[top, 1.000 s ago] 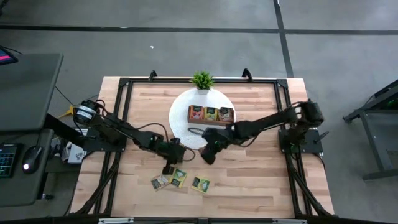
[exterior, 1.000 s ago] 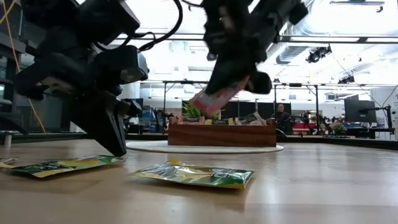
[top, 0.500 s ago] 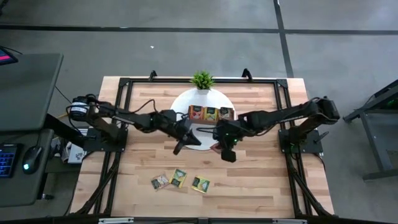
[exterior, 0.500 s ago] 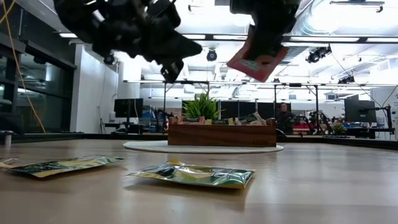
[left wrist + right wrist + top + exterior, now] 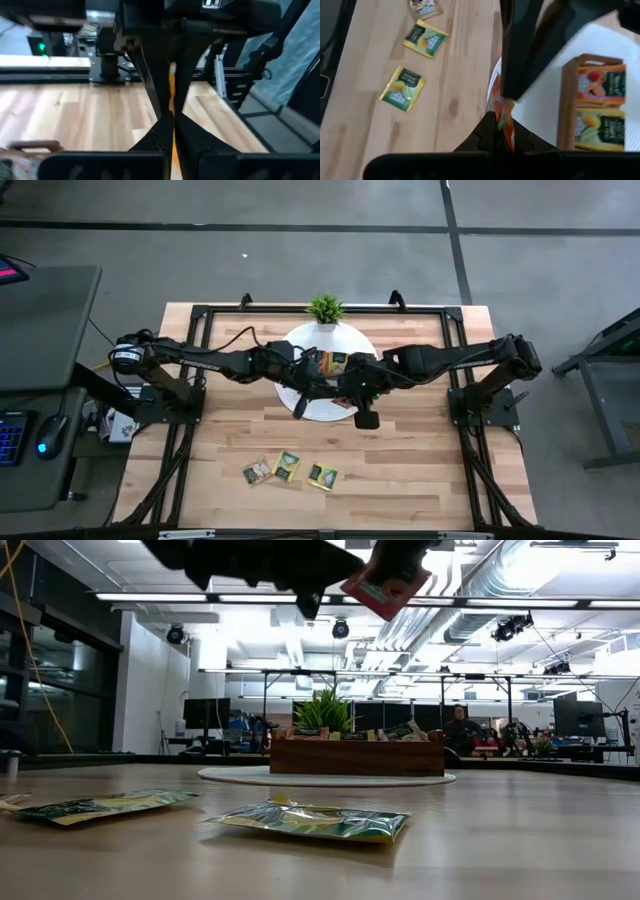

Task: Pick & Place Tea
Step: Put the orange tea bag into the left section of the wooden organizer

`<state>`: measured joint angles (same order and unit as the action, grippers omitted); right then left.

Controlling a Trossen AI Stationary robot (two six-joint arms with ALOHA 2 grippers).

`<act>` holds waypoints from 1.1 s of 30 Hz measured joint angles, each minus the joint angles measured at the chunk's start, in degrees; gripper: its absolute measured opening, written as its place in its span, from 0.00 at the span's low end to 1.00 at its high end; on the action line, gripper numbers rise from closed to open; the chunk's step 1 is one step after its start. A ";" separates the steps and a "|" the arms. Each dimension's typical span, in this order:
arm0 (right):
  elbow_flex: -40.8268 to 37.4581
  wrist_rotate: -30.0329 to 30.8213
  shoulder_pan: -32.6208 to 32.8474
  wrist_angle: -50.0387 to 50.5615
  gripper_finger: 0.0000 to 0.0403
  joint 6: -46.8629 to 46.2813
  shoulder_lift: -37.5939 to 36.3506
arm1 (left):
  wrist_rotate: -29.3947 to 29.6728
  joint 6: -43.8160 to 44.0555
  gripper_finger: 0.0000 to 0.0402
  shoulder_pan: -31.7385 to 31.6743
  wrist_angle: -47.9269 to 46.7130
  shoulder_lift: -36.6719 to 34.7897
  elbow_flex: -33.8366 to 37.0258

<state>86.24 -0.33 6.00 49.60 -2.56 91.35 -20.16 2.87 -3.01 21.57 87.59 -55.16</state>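
My right gripper [image 5: 500,131] is shut on a red-orange tea sachet [image 5: 383,587] and hangs high over the near rim of the white plate [image 5: 290,345]. My left gripper [image 5: 172,117] is shut too, close beside it over the plate's near-left rim. The wooden tray [image 5: 340,363] stands on the plate with sachets upright in its compartments. Three loose sachets [image 5: 287,468] lie flat on the near table. My left gripper is lifted clear of the table, with a yellow-orange sliver showing at its two fingers. Only its edge shows, so whether the gripper has hold of anything, and by which part, cannot be told. My right gripper pinches the red-orange sachet by one end [image 5: 503,117] between its two fingers, pointing down. The sachet hangs tilted below them, clear of the table.
A small potted plant [image 5: 325,308] stands at the plate's far rim, behind the tray. The two arms nearly meet over the plate. Bare wood [image 5: 420,460] lies on the near right. Black frame rails [image 5: 195,340] run along the table's sides.
My left gripper has risen from the table by the loose sachets and swung toward the far edge and right, over the plate's near rim. My right gripper has lifted the red sachet higher and moved toward the tray. The three loose sachets have stayed put.
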 joint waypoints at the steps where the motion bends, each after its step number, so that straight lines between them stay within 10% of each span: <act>1: 0.16 0.46 0.00 -0.02 0.00 0.35 0.00 | 0.30 -1.20 0.04 0.00 -1.43 0.00 -1.07; 13: 0.17 1.39 -1.14 0.57 0.00 1.14 0.02 | 3.24 -4.27 0.37 0.00 -8.50 -0.04 -5.98; 33: 0.17 2.04 -1.14 -2.86 0.00 1.11 0.15 | 6.57 -4.11 0.29 0.81 -8.45 -0.07 -6.01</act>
<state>86.41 1.70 4.86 46.74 -1.46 91.50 -13.59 -1.23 -2.20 13.13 87.53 -61.17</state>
